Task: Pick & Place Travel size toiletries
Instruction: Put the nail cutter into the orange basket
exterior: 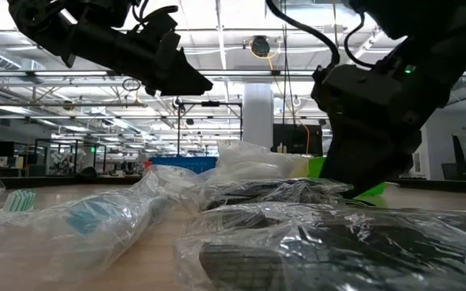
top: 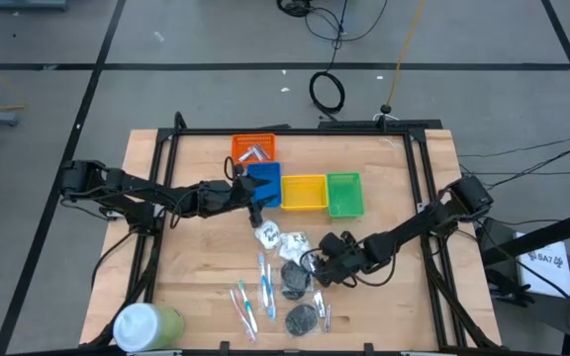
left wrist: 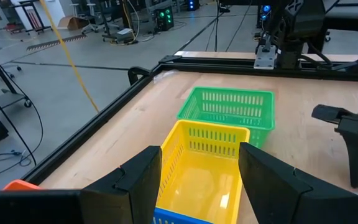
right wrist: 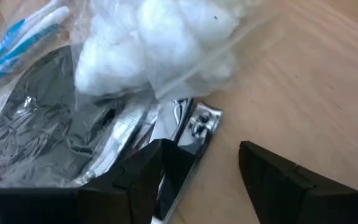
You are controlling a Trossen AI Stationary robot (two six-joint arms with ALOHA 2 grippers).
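Note:
The toiletries lie bagged in clear plastic on the table's near middle: toothbrushes [top: 263, 287], dark round discs [top: 293, 277], white fluffy packets [top: 268, 235] and a silvery clipper [right wrist: 194, 127]. My right gripper [right wrist: 205, 149] hangs open over them, pointing steeply down. The clipper lies between its fingers, close to one finger [right wrist: 151, 171]. A white packet [right wrist: 160, 43] and a disc [right wrist: 36, 124] lie just beyond. My left gripper [left wrist: 194, 186] waits open and empty above the blue tray [top: 265, 183], facing the yellow tray [left wrist: 204, 162]. My right gripper stands over the silvery clipper's bag, and one finger [right wrist: 151, 171] covers the clipper's near end [right wrist: 179, 168]. I cannot tell whether that finger touches it. The clipper lies flat on the table.
Blue, yellow [top: 305, 193] and green [top: 344, 194] trays stand in a row at the table's far middle, with an orange one behind the blue. Silvery pieces lie in the orange one. A large green cylinder with a white cap [top: 146, 324] lies at the near left corner. Bare wood lies right of the toiletries.

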